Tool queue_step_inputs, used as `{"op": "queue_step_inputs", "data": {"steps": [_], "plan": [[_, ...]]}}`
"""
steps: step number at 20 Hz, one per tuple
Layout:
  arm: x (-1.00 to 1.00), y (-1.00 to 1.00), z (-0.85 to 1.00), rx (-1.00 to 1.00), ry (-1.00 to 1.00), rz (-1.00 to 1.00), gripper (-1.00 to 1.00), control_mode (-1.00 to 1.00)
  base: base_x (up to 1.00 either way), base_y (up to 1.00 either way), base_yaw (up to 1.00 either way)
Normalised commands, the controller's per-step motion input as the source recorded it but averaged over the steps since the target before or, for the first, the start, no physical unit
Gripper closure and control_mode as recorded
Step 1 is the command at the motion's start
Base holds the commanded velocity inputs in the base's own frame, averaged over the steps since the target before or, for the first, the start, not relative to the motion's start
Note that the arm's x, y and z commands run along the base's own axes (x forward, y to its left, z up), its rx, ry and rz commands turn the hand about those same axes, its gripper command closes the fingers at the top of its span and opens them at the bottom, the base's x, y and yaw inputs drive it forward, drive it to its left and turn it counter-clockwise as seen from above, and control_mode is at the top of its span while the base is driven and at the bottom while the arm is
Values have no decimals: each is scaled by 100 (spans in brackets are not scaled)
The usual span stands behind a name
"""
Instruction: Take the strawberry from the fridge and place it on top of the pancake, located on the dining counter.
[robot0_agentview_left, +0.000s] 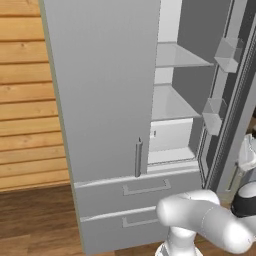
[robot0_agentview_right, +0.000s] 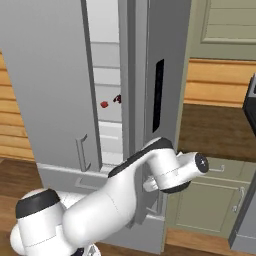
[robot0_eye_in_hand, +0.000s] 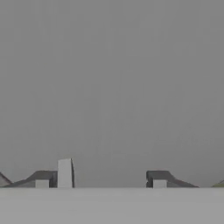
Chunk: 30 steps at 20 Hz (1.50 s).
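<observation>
The grey fridge (robot0_agentview_left: 105, 90) stands with its left door shut and its right door (robot0_agentview_right: 162, 75) swung open, showing white walls and clear shelves (robot0_agentview_left: 175, 56). A small red strawberry (robot0_agentview_right: 104, 104) lies on a shelf inside, with another small red item (robot0_agentview_right: 117, 99) beside it, half hidden by the door edge. My gripper (robot0_eye_in_hand: 111, 177) is open with the fridge door's grey handle between its fingers, and it faces a flat grey surface at very close range. My forearm (robot0_agentview_right: 165, 170) reaches in at the edge of the open door, well below the strawberry. The pancake and the dining counter are out of view.
Two grey drawers (robot0_agentview_left: 145, 189) sit under the fridge doors. Clear door bins (robot0_agentview_left: 227, 55) line the inside of the open door. Pale olive cabinets (robot0_agentview_right: 215, 200) stand to the right, and a wooden plank wall (robot0_agentview_left: 25, 100) to the left.
</observation>
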Motion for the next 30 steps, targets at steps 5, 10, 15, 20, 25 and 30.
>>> {"op": "queue_step_inputs", "data": {"steps": [5,10,15,20,25,30], "plan": [[-46,-60,44,35,-1,-1,-100,-100,0,0,0],[-80,-23,70,15,-5,0,-100,-100,0,0,0],[-100,23,38,-2,-4,-6,-100,-100,0,0,0],[-100,71,67,-25,-3,-13,-100,-100,0,0,0],[-96,80,95,-31,1,-15,-100,-100,0,0,0],[-20,99,98,-62,13,-8,-100,-100,0,0,0]]}}
